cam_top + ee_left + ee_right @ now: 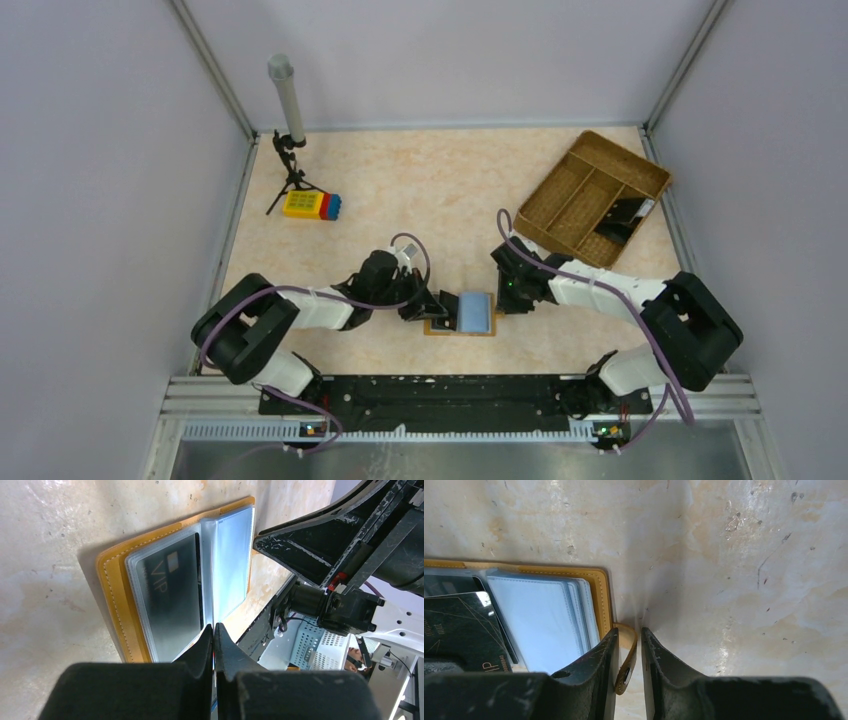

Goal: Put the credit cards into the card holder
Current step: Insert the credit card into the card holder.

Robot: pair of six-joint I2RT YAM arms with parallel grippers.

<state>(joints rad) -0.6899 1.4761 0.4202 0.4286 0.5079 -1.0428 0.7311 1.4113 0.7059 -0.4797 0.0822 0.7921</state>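
Observation:
The orange-tan card holder [435, 326] lies open near the front middle of the table. It also shows in the left wrist view [112, 590] and the right wrist view [601, 587]. A black VIP card [172, 595] sits in its left clear sleeve. A light blue card [476, 312] shows under the right sleeve pages [541, 622]. My left gripper [214, 627] is shut on another black VIP card over the left sleeve. My right gripper [629, 630] is part open around the holder's snap strap [628, 665] at its right edge.
A brown woven tray [630, 160] stands at the back right with dark cards [625, 215] in one compartment. A yellow-red-blue toy block [312, 205] and a small tripod with a grey tube [290, 110] stand at the back left. Walls enclose the table.

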